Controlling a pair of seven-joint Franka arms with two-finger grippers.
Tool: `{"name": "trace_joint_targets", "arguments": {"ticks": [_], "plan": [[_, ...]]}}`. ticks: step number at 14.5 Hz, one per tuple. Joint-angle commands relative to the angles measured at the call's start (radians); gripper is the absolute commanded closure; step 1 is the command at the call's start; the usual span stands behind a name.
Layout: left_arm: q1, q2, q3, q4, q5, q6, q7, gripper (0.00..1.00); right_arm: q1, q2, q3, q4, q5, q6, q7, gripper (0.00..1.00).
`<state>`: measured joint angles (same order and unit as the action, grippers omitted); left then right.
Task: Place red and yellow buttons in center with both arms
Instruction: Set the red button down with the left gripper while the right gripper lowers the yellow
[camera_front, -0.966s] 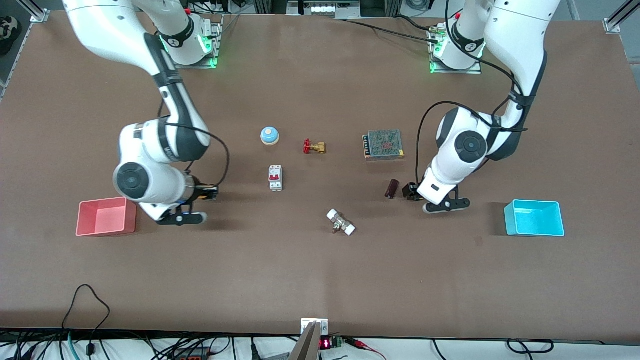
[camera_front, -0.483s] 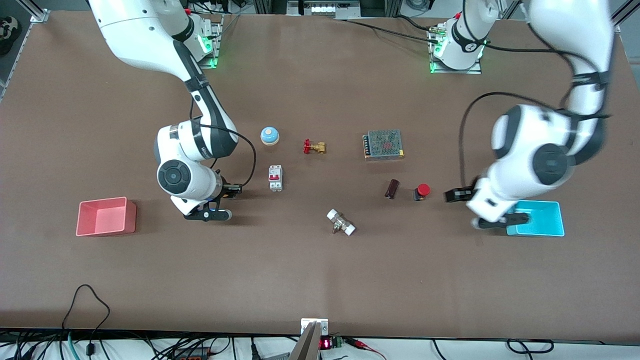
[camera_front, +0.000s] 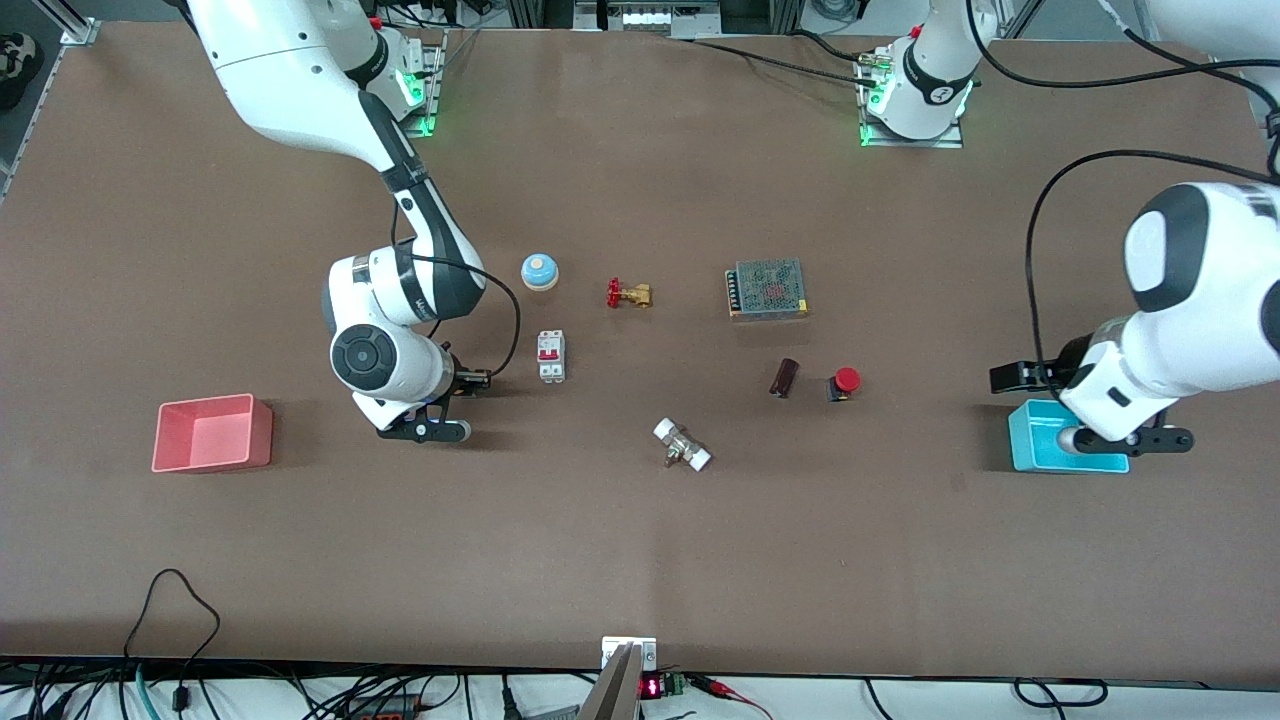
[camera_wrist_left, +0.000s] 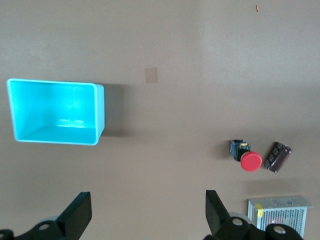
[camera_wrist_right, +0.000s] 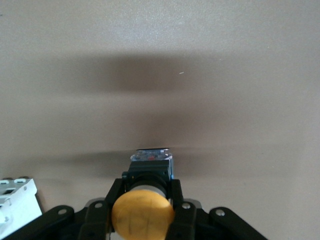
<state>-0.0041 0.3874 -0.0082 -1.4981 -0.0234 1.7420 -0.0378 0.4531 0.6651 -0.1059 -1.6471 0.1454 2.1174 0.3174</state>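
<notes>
The red button (camera_front: 845, 381) stands on the brown table toward the left arm's end of the middle stretch, beside a dark cylinder (camera_front: 784, 377). It also shows in the left wrist view (camera_wrist_left: 250, 161). My left gripper (camera_front: 1010, 378) is open and empty (camera_wrist_left: 147, 202), up beside the cyan bin (camera_front: 1035, 442). My right gripper (camera_front: 474, 381) is shut on the yellow button (camera_wrist_right: 143, 214), with its fingers on the dark body (camera_wrist_right: 148, 165). It holds the button low over the table beside the white circuit breaker (camera_front: 551, 355).
A blue-and-white bell (camera_front: 539, 270), a brass valve with a red handwheel (camera_front: 628, 294) and a meshed power supply (camera_front: 768, 289) lie farther from the front camera. A white-ended fitting (camera_front: 682, 445) lies nearer. A pink bin (camera_front: 212, 432) stands at the right arm's end.
My left gripper let go of the red button and swung away to the cyan bin. My right gripper carried the yellow button from beside the pink bin toward the circuit breaker.
</notes>
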Motion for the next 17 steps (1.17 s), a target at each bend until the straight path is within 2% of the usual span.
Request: {"name": "trace_joint_targets", "arguments": {"ticks": [1, 2, 3, 4, 8, 13, 17], "plan": [[0.013, -0.004, -0.01, 0.081, -0.01, -0.096, 0.039, 0.0, 0.01, -0.006, -0.008, -0.008, 0.01, 0.009, 0.016, 0.51], [0.012, -0.004, -0.01, 0.099, -0.012, -0.116, 0.038, 0.0, 0.009, -0.006, -0.008, -0.005, 0.01, 0.009, 0.016, 0.44], [0.01, -0.004, -0.015, 0.114, -0.012, -0.136, 0.036, 0.0, 0.006, -0.007, -0.009, 0.0, 0.01, 0.004, 0.017, 0.19], [0.004, -0.004, -0.016, 0.116, -0.009, -0.145, 0.036, 0.0, 0.002, -0.015, -0.009, 0.003, 0.01, 0.0, 0.017, 0.0], [0.007, 0.004, -0.016, 0.122, -0.013, -0.147, 0.035, 0.0, -0.013, -0.076, -0.024, 0.013, 0.01, -0.025, 0.006, 0.0], [0.015, -0.01, -0.013, 0.137, -0.023, -0.154, 0.039, 0.0, -0.027, -0.203, -0.092, 0.099, 0.008, -0.216, -0.009, 0.0], [0.013, -0.06, -0.018, 0.121, -0.018, -0.199, 0.046, 0.0, -0.027, -0.295, -0.138, 0.144, 0.0, -0.344, -0.012, 0.0]]}}
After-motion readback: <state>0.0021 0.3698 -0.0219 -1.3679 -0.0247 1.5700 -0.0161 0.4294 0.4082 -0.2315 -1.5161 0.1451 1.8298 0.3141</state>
